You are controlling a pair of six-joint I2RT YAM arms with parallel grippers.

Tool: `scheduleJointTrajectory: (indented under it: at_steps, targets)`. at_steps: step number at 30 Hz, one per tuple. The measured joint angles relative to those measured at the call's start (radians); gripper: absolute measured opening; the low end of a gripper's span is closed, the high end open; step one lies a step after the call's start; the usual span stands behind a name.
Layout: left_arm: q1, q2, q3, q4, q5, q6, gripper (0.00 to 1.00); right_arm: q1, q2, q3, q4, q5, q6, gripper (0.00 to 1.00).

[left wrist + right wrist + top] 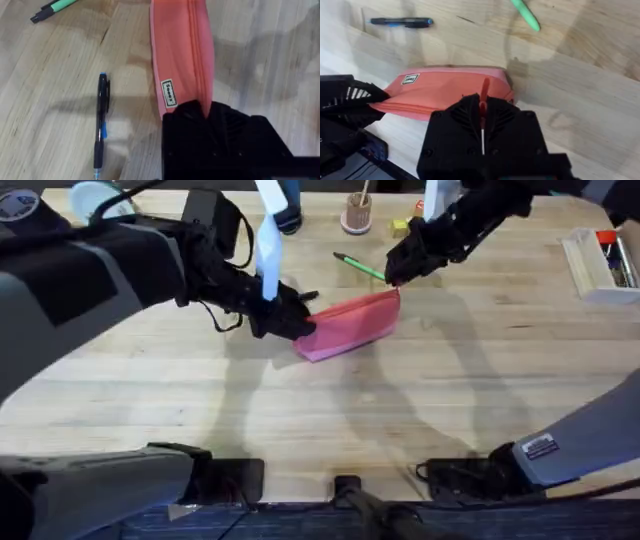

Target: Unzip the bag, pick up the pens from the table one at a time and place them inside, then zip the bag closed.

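Pink bag [350, 324] lying slantwise near mid-table [300, 410], closer to the far edge. Left gripper [290, 318] at the bag's left end, right gripper [398, 277] at its right end, both touching. Green pen [359, 267] just beyond the bag, beside the right gripper. Wooden cup [356, 216] at the far edge; tray [598, 265] by the far right corner.

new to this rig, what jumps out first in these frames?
The pink bag mid-table, pinched at both ends: left gripper shut on one end, right gripper shut on the zipper pull at the other. Both pens lie loose on the table behind it: the green pen and the black pen.
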Motion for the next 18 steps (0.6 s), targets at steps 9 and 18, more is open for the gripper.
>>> scheduleJointTrajectory:
  at_steps: [9,18]
  targets:
    - [0.0,0.0,0.0,0.0,0.0,0.0,0.041,0.006,0.0,0.019,-0.019,-0.078,0.0,0.031]
    - [0.0,0.0,0.0,0.0,0.0,0.0,0.041,0.122,0.0,0.02,0.006,-0.138,0.002,0.033]
